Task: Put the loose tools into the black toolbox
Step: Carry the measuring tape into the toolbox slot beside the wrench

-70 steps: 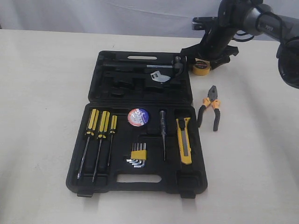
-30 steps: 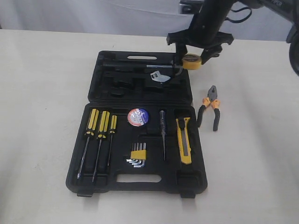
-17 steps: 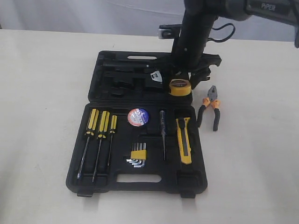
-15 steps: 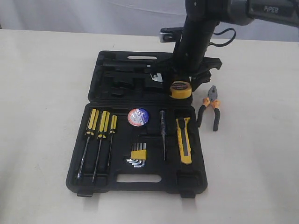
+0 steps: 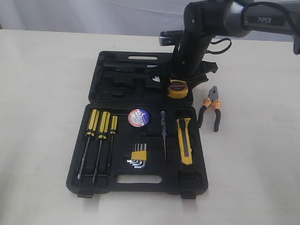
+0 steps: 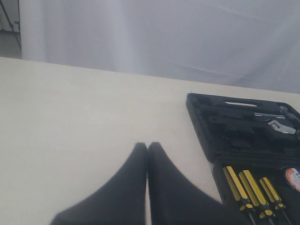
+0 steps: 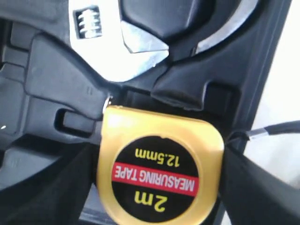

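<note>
Your left pincer (image 6: pixel 147 146) is pinched narrow, tips touching, over bare counter (image 5: pixel 47 93) apart from the black toolbox (image 5: pixel 140 180). The box's near half holds screwdrivers (image 5: pixel 99 136), hex key set (image 5: pixel 137 154), tape roll (image 5: pixel 138 117) and utility knife (image 5: pixel 184 140). Your right pincer (image 5: pixel 179 83) grips the tape measure (image 7: pixel 159 173) over the far half's right end, just beside a silver wrench (image 7: pixel 117 42), while the pliers (image 5: pixel 211 107) lie on the counter beyond.

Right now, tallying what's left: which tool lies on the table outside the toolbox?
Only the pliers, right of the black toolbox. Tape roll and utility knife sit in recesses; the right end effector holds the tape measure over it.
</note>
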`<state>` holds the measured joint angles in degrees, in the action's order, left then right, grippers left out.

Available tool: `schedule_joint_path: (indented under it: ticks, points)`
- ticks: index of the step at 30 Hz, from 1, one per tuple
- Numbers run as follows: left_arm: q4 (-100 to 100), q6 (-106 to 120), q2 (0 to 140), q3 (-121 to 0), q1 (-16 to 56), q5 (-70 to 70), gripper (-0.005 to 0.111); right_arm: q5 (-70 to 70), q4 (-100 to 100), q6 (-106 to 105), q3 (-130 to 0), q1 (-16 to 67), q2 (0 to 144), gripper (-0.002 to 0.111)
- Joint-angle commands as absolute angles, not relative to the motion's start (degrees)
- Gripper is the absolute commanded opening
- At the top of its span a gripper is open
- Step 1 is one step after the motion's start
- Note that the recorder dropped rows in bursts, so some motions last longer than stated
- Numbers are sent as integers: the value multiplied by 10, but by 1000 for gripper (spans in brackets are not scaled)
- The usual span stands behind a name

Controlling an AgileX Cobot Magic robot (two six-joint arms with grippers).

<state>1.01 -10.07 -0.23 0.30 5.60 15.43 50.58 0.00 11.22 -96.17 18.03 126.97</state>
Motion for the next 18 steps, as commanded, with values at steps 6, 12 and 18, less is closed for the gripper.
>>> schedule_joint_path:
  ticks: [6,12,18]
  points:
    - [13,-100,0,0,59,155,0,499,-14,114,-957,181,1278,50]
    - [13,-100,0,0,59,155,0,499,14,114,-957,181,1278,72]
    - [13,-100,0,0,59,155,0,513,21,114,-957,182,1276,72]
